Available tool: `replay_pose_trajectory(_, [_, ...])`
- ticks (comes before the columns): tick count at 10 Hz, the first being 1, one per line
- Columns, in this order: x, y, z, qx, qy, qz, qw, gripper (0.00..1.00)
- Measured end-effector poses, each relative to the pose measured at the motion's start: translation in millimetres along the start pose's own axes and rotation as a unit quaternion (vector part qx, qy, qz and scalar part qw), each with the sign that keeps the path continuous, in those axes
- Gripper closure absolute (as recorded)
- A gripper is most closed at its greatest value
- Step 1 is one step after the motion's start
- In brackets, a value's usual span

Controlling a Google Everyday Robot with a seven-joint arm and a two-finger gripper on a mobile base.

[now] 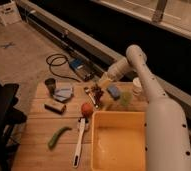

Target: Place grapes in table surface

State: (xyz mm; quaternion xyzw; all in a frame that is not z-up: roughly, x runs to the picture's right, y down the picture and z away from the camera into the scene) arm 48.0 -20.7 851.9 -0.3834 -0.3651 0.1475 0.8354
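The white arm comes in from the right, bends at its elbow near the top of the frame, and slopes down toward 8 o'clock, ending in the end effector [96,91] low over the far part of the wooden plank surface [39,127]. Its fingers are dim and merge with the dark clutter under them, so I cannot tell how wide they stand or whether they have hold of anything. A small dark reddish cluster right at the tip may be the grapes [93,97], but it blends with the end effector and cannot be made out for certain; whether it touches the planks is also unclear.

At 7 o'clock from the tip, close by, lies a smooth red-orange round fruit [87,109]. A blue object [113,91] sits at 3 o'clock from the tip, with a pale green lump [124,99] just beyond it, both in plain view below the arm's forearm. A white cup [137,85] stands at the far right edge, partly cut off by the arm.

Toward 9 o'clock are a dark cup [50,84], a bluish-grey flat piece [63,93], and a small brown block [54,106]. Nearer the viewer lie a green vegetable [58,136] and a long white-handled utensil [79,140]. The yellow plastic tub [118,118] fills the near right, its right wall hidden by the arm's lower body.
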Motion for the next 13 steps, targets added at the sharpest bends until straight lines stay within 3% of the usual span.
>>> replay_pose_trajectory(2, [-3, 2, -2, -0.005, 0.002, -0.013, 0.9999, 0.46])
replay_pose_trajectory(3, [-4, 1, -8, 0.011, 0.005, -0.016, 0.9998, 0.38])
replay_pose_trajectory(4, [2, -3, -22, 0.044, 0.008, -0.014, 0.9989, 0.26])
replay_pose_trajectory(5, [4, -6, -31, 0.068, 0.011, -0.013, 0.9976, 0.21])
replay_pose_trajectory(7, [8, -8, -40, 0.087, 0.012, -0.010, 0.9961, 0.20])
replay_pose_trajectory(13, [7, -8, -40, 0.086, 0.011, -0.011, 0.9962, 0.20])
